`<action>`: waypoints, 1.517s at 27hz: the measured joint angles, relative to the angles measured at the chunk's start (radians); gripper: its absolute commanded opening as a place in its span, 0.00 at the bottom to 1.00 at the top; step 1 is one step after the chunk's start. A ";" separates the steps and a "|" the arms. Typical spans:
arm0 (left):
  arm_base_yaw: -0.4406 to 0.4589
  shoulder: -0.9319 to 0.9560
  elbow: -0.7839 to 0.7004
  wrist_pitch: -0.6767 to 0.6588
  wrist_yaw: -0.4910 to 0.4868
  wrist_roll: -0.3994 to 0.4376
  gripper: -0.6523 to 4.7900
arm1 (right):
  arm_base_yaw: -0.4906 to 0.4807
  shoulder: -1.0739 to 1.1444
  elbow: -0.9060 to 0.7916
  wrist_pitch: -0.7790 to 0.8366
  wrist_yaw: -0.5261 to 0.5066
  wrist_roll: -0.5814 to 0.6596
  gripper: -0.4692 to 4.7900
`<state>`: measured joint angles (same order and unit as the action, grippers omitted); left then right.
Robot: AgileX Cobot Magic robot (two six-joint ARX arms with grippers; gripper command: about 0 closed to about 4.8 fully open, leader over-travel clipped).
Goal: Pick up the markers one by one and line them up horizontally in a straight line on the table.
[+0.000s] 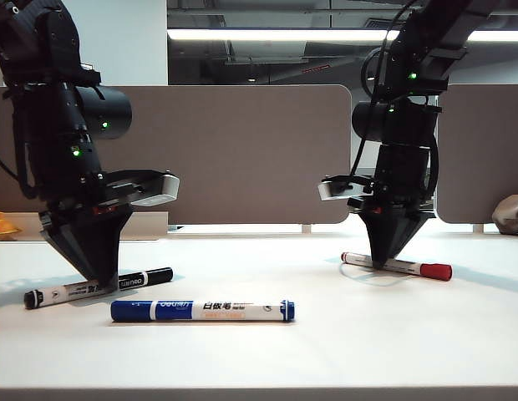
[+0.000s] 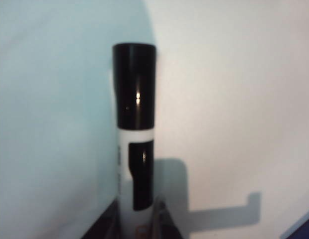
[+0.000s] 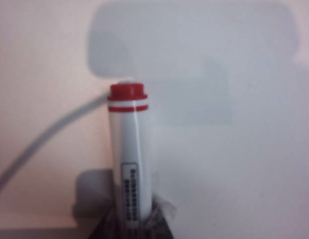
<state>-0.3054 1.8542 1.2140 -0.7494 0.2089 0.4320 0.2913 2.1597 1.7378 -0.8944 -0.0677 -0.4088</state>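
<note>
Worktop [image 1: 342, 351]: broad and white, with grey-brown divider panels [image 1: 259, 150] standing along its far edge.
Black marker [image 1: 99, 287]: lies at the left, slightly tilted, its cap end to the right.
Left gripper [image 1: 100, 280]: points down onto the black marker's barrel, fingers closed against both its sides (the left wrist view shows the barrel [image 2: 135, 149] running out from between the fingertips).
Blue marker [image 1: 202, 311]: lies level and free near the front, just right of the black one, touched by nothing.
Red marker [image 1: 397, 266]: lies at the right, farther back, well apart from the other two.
Right gripper [image 1: 381, 262]: clamped on the red marker's barrel [image 3: 128, 159], tips at the worktop.
</note>
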 measured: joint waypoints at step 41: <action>-0.005 -0.047 -0.037 -0.029 -0.063 0.317 0.32 | 0.062 -0.024 -0.016 -0.301 -0.012 -0.111 0.22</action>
<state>-0.3099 1.8072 1.1767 -0.7784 0.1459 0.7490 0.3534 2.1353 1.7222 -1.1950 -0.0795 -0.5194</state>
